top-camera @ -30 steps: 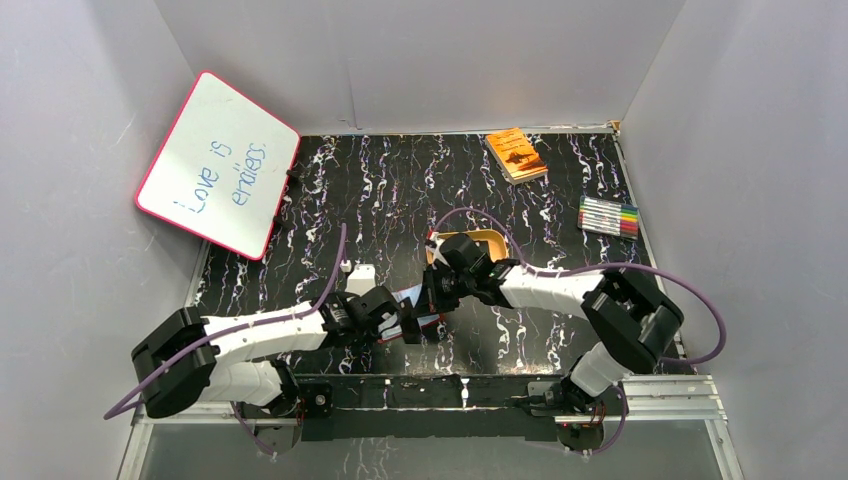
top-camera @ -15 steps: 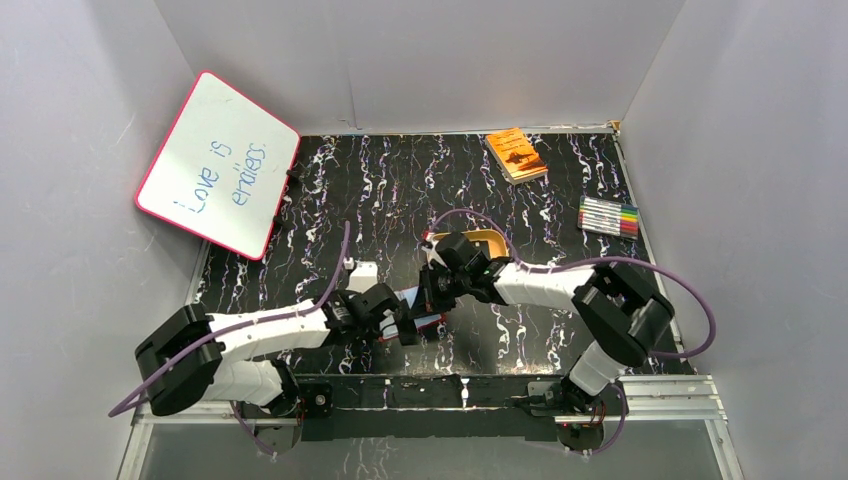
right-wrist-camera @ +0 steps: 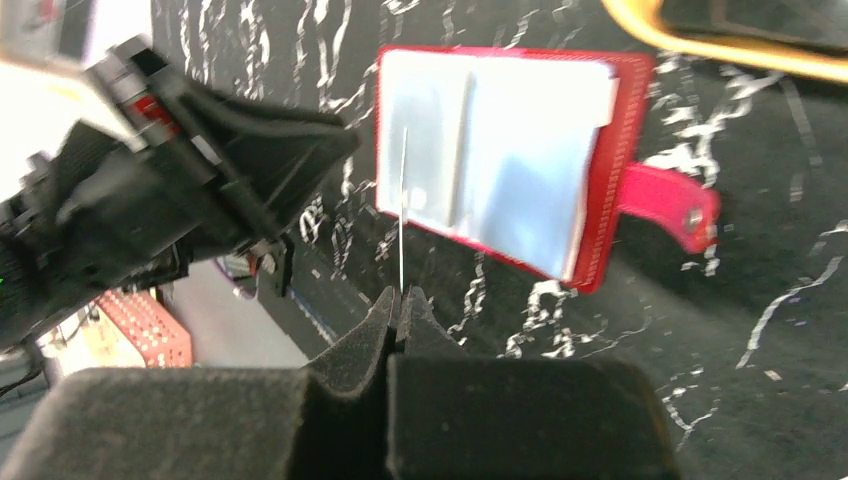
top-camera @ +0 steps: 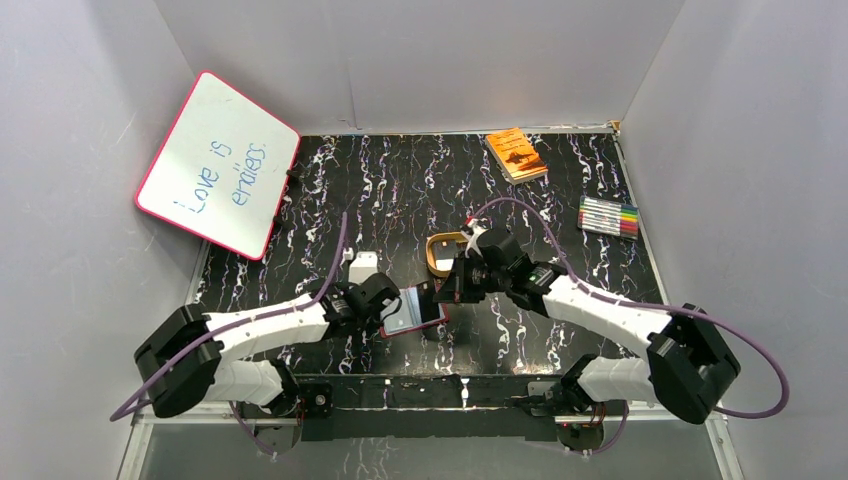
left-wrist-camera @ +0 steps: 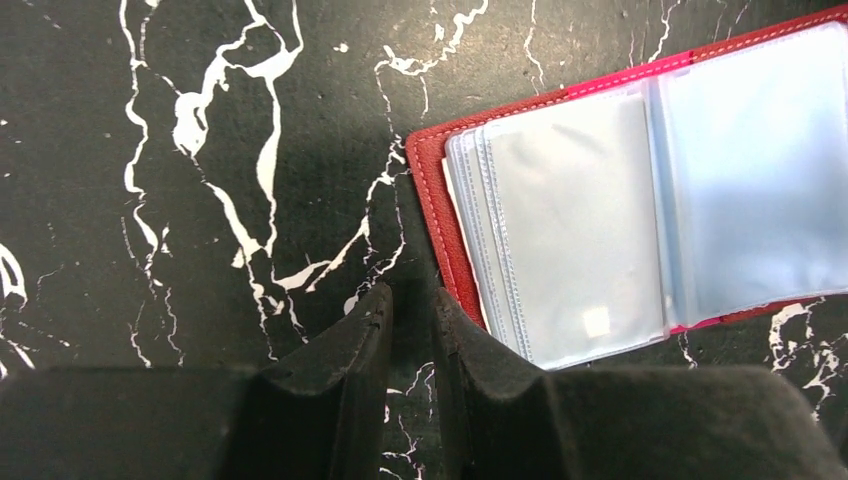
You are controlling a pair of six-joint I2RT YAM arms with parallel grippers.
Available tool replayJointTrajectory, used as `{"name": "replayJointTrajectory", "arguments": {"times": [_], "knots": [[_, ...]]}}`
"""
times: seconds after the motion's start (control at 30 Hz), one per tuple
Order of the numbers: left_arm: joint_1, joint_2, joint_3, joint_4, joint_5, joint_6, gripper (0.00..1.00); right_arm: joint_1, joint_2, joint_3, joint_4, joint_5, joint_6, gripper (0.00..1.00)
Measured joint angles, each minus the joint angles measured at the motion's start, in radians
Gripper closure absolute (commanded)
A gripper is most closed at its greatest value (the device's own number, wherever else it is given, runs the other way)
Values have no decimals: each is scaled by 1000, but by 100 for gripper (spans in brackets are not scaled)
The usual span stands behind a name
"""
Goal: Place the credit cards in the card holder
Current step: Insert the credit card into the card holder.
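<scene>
While the small dark red leather-like card holder (left-wrist-camera: 640,200) lies spread open, the right gripper (right-wrist-camera: 397,300) pinches a thin black credit card (right-wrist-camera: 403,200) edge-on near it. The left gripper (left-wrist-camera: 412,320), narrowly parted and empty, sits beside its edge. Insertion is pending: next, align the card with a sleeve mouth.

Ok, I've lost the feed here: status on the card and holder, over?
Right fingers shut on thin black card, edge-on. Red leather-like card holder lies open, clear sleeves up. Left fingers slightly apart, empty, at its edge. Sleeves unobstructed.
</scene>
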Motion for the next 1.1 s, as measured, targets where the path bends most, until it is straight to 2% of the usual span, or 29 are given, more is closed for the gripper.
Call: {"name": "replayJointTrajectory", "arguments": {"times": [0.17,0.43,0.8,1.1], "knots": [[45,-35,-6,-18,13,-49,80,-80,92,-15,59,-51,1,100],[121,-62,-75,13,87,-101,80,-106,240,-13,149,-163,-2,100],[145,-8,-52,80,126,-80,80,-130,286,-13,262,-229,-23,100],[158,30,-33,121,145,-61,80,-153,346,-13,286,-246,-38,100]]}}
